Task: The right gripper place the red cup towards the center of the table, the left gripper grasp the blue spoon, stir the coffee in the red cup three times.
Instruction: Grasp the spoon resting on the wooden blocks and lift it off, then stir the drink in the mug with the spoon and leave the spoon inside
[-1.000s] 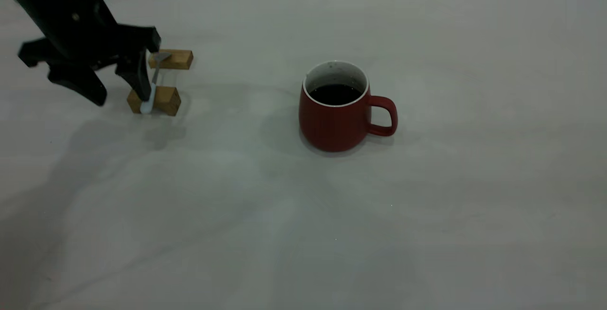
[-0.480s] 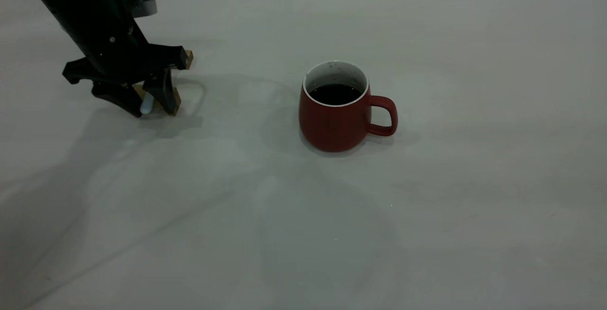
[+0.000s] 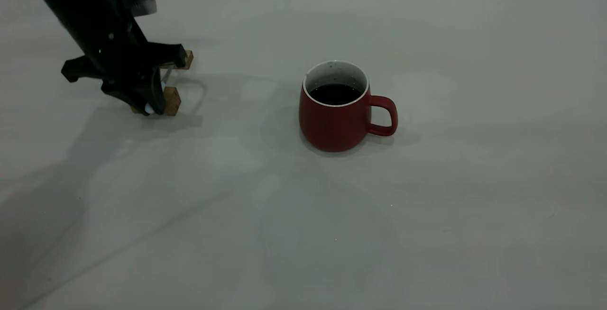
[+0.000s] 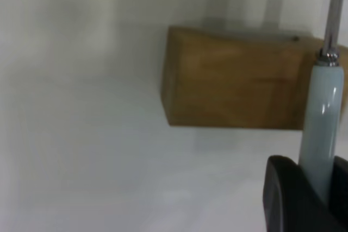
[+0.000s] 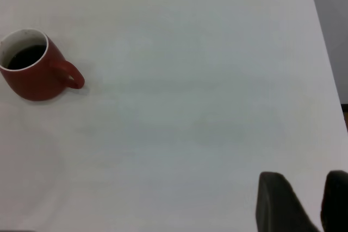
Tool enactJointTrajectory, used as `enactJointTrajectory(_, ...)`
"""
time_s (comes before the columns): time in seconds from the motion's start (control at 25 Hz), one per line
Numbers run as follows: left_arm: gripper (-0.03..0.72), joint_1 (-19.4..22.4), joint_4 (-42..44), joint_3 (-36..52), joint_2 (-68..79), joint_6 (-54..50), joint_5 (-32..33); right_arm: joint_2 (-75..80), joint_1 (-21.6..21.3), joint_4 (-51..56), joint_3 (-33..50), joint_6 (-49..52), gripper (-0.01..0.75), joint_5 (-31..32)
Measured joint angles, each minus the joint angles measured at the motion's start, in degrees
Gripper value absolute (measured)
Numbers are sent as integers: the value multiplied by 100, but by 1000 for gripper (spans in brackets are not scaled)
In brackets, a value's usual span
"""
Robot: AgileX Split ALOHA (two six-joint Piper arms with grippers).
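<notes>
Nearest, bare off-white table (image 3: pixel 303 234), faintly smudged. Farther back, about mid-table, the red cup (image 3: pixel 334 123) upright, loop handle turned to the right, white speckled inside, flat dark coffee (image 3: pixel 335 94) well below the rim. In the right wrist view, the same cup (image 5: pixel 31 77) far off from the right gripper (image 5: pixel 304 202), well apart from it; two dark fingertips with a gap between them, nothing held. Not seen in the exterior view.

To the far left, the left gripper (image 3: pixel 151 106) lowered over two wooden blocks: the near block (image 3: pixel 171 101) partly hidden behind the jaws, the far block (image 3: pixel 188 59) peeking out beyond the black gripper body. Jaws drawn close together on the pale handle of the blue spoon (image 3: pixel 150 108), only a sliver showing there. In the left wrist view, blue spoon (image 4: pixel 322 129) handle pinched between the dark fingers (image 4: pixel 288 199), metal neck running on past the wooden block (image 4: pixel 234 80).
</notes>
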Motion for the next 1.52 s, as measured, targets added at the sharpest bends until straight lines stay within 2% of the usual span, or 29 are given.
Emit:
enactJointTrajectory(0.12,156,-19,-153,-549,-97,-331,1065,0,0,0,0,0,237,0)
enactJointTrajectory(0.24,156,-65,-718,-1305,-294,-856,2172,0,0,0,0,0,237,0)
enactJointTrajectory(0.36,156,-79,-1475,-1897,-438,-1955,3426,0,0,0,0,0,237,0)
enactJointTrajectory(0.44,156,-109,-2003,-2166,-445,-3053,3960,0,0,0,0,0,237,0)
enactJointTrajectory(0.6,156,-187,-3108,-2435,-445,-4813,4005,0,0,0,0,0,237,0)
enactJointTrajectory(0.8,156,-424,-4353,-2450,-399,-6033,4005,0,0,0,0,0,237,0)
enactJointTrajectory(1.08,156,-920,-5701,-2450,-147,-6270,4005,0,0,0,0,0,237,0)
enactJointTrajectory(1.52,156,-985,-5846,-2450,611,-6283,4005,0,0,0,0,0,237,0)
